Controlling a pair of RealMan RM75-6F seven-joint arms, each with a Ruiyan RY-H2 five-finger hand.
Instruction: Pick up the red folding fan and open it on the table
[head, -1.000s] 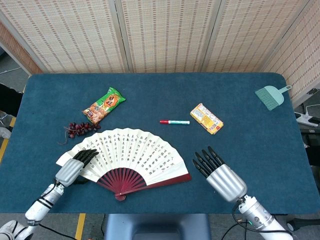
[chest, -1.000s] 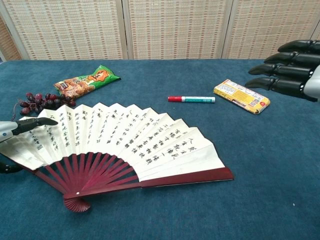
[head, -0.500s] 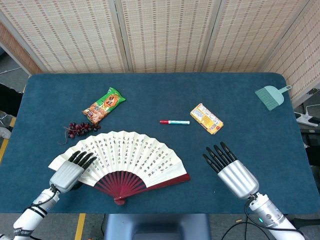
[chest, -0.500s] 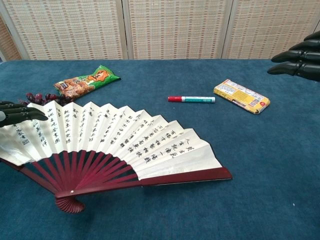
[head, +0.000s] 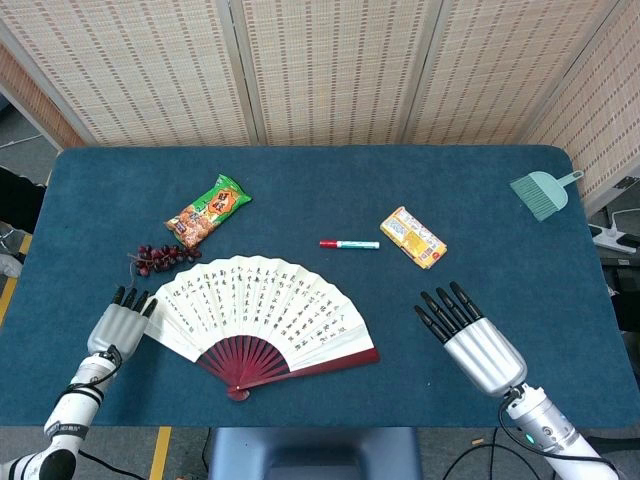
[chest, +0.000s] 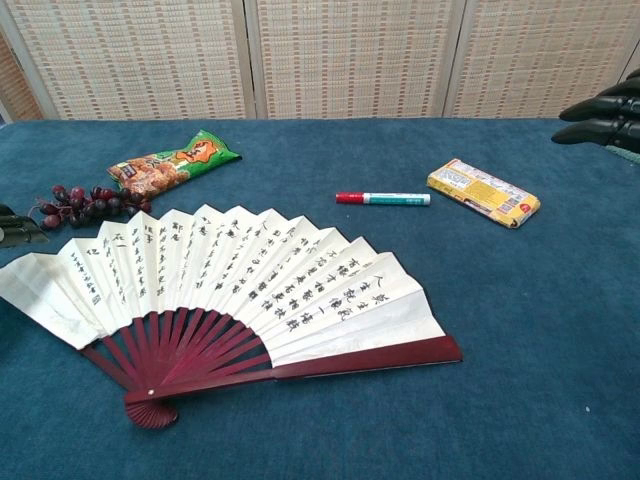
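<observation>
The red folding fan (head: 262, 318) lies spread flat on the blue table (head: 320, 185), its white leaf with black writing fanned out and its red ribs meeting at the pivot near the front edge; the chest view shows the fan (chest: 235, 290) filling the near left. My left hand (head: 118, 322) sits just off the fan's left edge, fingers apart, holding nothing. To the fan's right my right hand (head: 470, 335) hovers with fingers spread and nothing in it; only its fingertips (chest: 603, 120) show at the chest view's right edge.
A bunch of dark grapes (head: 160, 257) lies just behind the fan's left side, with a green snack bag (head: 207, 211) beyond it. A red-capped marker (head: 349, 244) and a yellow packet (head: 413, 237) lie mid-table. A teal dustpan brush (head: 543, 192) rests at the far right corner.
My left hand has slid off the fan's left leaf and drawn back to the left, leaving the fan lying free. My right hand has moved away to the right.
</observation>
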